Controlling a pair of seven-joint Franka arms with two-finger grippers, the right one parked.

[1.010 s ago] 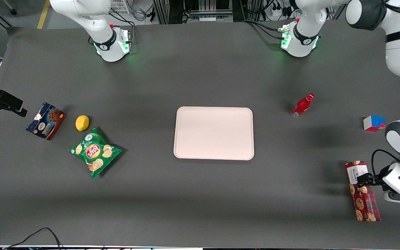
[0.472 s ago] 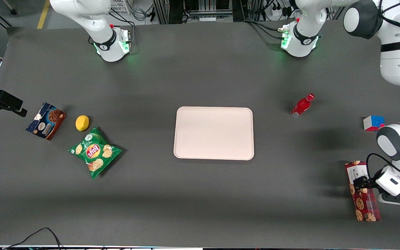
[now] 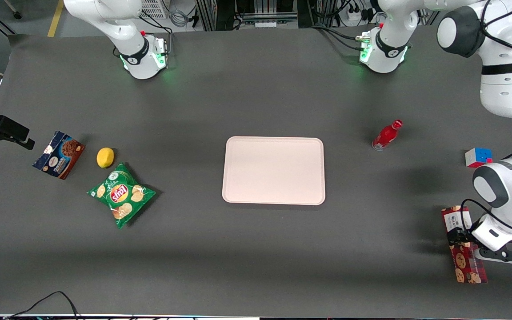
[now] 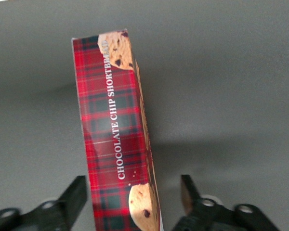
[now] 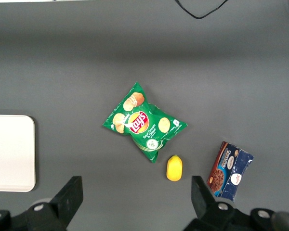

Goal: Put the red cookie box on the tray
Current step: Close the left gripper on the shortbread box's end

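Claw straddles red cookie box, fingers spread.

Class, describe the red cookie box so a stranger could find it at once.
Start at the pale tray mid-table and look toward the working arm's end, nearer the front camera. There the open gripper straddles the red cookie box: long, narrow, red plaid, unlike the red bottle.

The cookie box is dark-red plaid with brown cookies and a white label end. The tray is pale pink-cream. Black gripper. The table is dark grey.
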